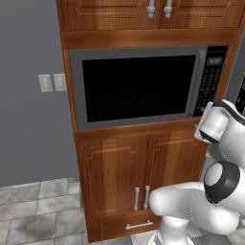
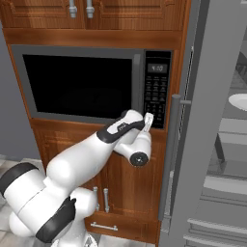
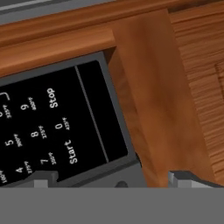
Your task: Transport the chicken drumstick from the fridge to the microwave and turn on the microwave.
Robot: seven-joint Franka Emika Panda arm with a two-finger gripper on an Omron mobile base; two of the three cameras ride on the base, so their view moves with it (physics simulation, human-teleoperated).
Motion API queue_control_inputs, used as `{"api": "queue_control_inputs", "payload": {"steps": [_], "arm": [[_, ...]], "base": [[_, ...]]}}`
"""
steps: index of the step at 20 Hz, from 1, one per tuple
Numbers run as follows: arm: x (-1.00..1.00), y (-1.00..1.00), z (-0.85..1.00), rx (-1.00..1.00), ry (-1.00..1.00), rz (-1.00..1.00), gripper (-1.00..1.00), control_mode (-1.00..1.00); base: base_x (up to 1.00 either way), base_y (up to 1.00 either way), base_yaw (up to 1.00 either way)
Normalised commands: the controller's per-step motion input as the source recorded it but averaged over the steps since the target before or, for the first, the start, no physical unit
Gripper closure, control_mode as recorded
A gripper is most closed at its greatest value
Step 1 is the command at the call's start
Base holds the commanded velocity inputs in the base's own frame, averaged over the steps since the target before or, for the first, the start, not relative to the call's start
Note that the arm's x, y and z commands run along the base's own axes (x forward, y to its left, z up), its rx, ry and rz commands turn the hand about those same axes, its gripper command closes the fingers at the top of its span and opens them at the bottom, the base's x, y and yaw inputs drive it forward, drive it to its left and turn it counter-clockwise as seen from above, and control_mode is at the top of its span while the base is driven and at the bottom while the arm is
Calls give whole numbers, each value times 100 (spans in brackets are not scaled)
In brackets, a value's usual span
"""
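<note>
Grey wall (image 1: pixel 28 119), carved wooden cabinetry (image 1: pixel 119 172); wide grey-framed microwave (image 1: pixel 139 88), dark door shut; fingers (image 3: pixel 43 178) spread, seemingly touching its black button panel (image 2: pixel 157 89).

The grey-framed microwave (image 1: pixel 139 88) has a dark window and black panel, set in reddish-brown wood-grain cabinets (image 1: pixel 119 177).

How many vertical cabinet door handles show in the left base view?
4. Two handles hang on the upper cabinet doors above the microwave; two more sit side by side on the doors below it. The arm may hide others.
</note>
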Motion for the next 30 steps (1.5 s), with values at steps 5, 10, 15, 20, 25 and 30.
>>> {"api": "queue_control_inputs", "payload": {"steps": [5, 10, 15, 20, 25, 30], "arm": [[14, 2, 0, 0, 0, 0, -100, -100], [9, 0, 0, 0, 0, 0, -100, -100], [3, 0, 0, 0, 0, 0, -100, -100], [1, 0, -4, 0, 0, 0, -100, -100], [7, -1, -2, 0, 0, 0, -100, -100], [9, -10, 0, 0, 0, 0, -100, -100]], "base": [[0, 0, 0], [0, 0, 0], [0, 0, 0], [0, 0, 0], [0, 0, 0], [0, 0, 0]]}}
